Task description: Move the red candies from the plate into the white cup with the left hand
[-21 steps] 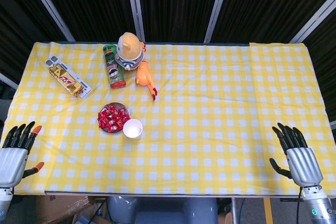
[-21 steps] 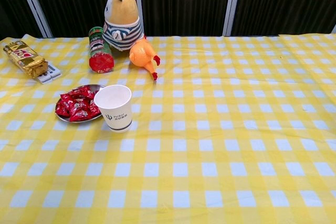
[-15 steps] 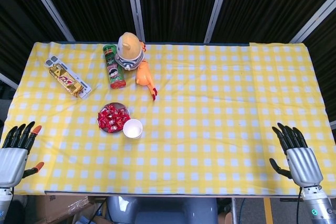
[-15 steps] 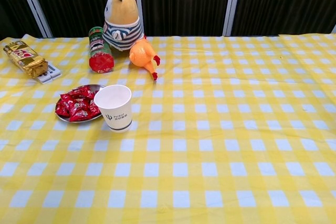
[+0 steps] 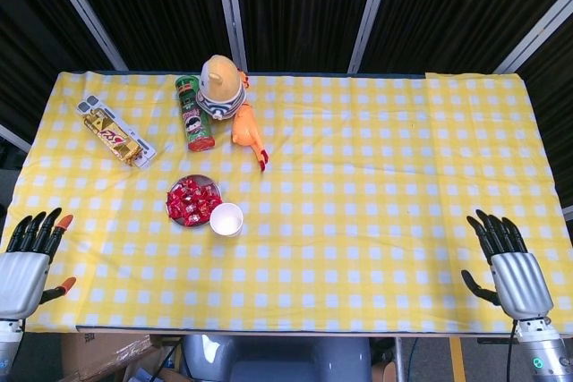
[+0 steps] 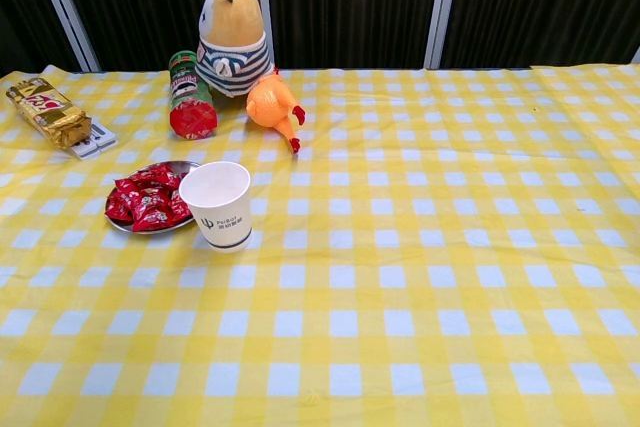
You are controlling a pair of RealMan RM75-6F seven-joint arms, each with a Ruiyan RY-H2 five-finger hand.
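Note:
Several red candies [image 5: 191, 201] [image 6: 146, 199] lie heaped on a small metal plate [image 5: 205, 180] [image 6: 183, 166] at the table's left middle. An upright white paper cup [image 5: 226, 218] [image 6: 217, 204] stands right beside the plate, on its near right. My left hand [image 5: 27, 260] is at the table's near left corner, far from the plate, fingers spread and holding nothing. At the near right corner my right hand [image 5: 508, 265] is also spread and empty. Neither hand shows in the chest view.
Behind the plate lie a green chip can [image 5: 194, 113] [image 6: 188, 96], a plush toy [image 5: 220, 85] [image 6: 231, 36] and an orange toy chicken [image 5: 247, 131] [image 6: 274, 106]. A gold snack pack [image 5: 114, 134] [image 6: 46, 110] lies at the far left. A yellow checked cloth [image 5: 376, 176] covers the table.
Both hands have slipped slightly toward the near table edge. Nothing on the table has moved.

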